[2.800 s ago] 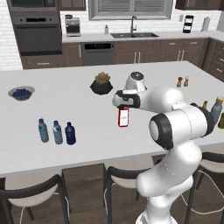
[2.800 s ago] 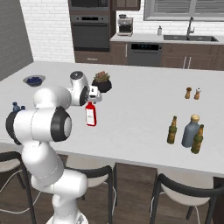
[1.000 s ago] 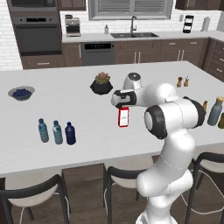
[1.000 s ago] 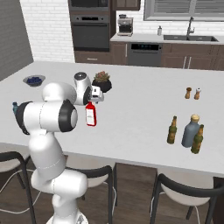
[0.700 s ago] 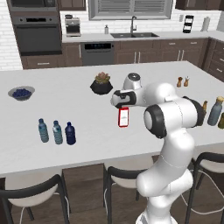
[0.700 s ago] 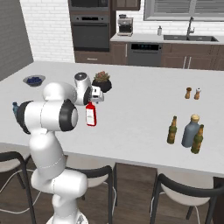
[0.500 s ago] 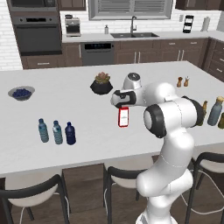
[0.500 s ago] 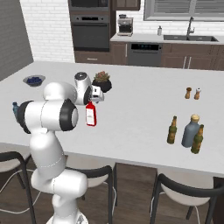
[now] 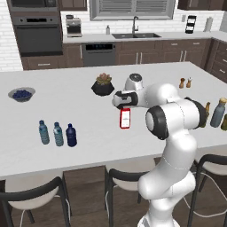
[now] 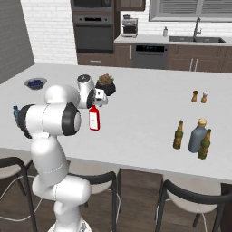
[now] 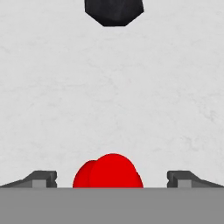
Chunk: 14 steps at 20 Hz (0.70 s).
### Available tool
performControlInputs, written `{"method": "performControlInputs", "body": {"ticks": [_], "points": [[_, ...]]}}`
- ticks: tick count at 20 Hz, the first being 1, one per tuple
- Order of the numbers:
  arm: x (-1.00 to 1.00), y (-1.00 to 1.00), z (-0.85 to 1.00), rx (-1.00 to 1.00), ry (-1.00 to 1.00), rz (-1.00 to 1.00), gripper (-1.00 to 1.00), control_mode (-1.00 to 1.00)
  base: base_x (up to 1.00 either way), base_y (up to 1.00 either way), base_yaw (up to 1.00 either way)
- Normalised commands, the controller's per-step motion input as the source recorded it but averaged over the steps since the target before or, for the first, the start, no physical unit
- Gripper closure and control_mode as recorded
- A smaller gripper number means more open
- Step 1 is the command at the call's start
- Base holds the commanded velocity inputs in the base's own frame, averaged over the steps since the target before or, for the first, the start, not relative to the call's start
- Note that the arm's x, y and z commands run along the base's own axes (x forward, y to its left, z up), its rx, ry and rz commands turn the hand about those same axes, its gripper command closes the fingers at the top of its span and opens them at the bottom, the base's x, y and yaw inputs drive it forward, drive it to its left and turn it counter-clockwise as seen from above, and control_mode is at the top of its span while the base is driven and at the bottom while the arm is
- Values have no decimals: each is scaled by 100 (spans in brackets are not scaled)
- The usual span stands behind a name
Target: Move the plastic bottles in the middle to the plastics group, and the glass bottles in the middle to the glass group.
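Red flask-shaped glass bottle (image 9: 125, 118) with the white label stands upright near the middle of the white bench (image 9: 84, 106), right under the hand. Looking down from the hand camera, its red cap (image 11: 108, 171) sits between the two dark fingertips (image 11: 40, 178), with a clear gap on both sides, so the gripper (image 11: 109, 179) is spread wide and not touching anything.

Just behind the red bottle is a dark faceted pot with a small plant (image 9: 103, 85).

Off toward the left end of the bench, three little bottles stand in a row near the front edge: two see-through pale blue plastic water bottles (image 9: 43, 132) and, touching or nearly touching them on the right, a stubby dark navy bottle (image 9: 71, 135).

Over on the right end there's a tall grey-blue bottle with a tan stopper (image 10: 198, 135), with a dark brown bottle with a yellowish neck (image 10: 178, 134) on one side and a dark olive-brown one (image 10: 205, 144) on the other. Small salt and pepper shakers (image 10: 200, 96) sit further back, and a bowl of dark blue stuff (image 9: 21, 94) is at the far left.
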Motion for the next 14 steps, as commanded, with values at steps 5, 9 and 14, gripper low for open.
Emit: {"method": "performControlInputs", "body": {"ticks": [5, 9, 14], "points": [[5, 0, -4, 0, 0, 0, -100, -100, 0, 0, 0], [1, 0, -7, 0, 0, 0, 100, -100, 0, 0, 0], [0, 0, -1, 0, 0, 0, 100, -100, 0, 0, 0]]}}
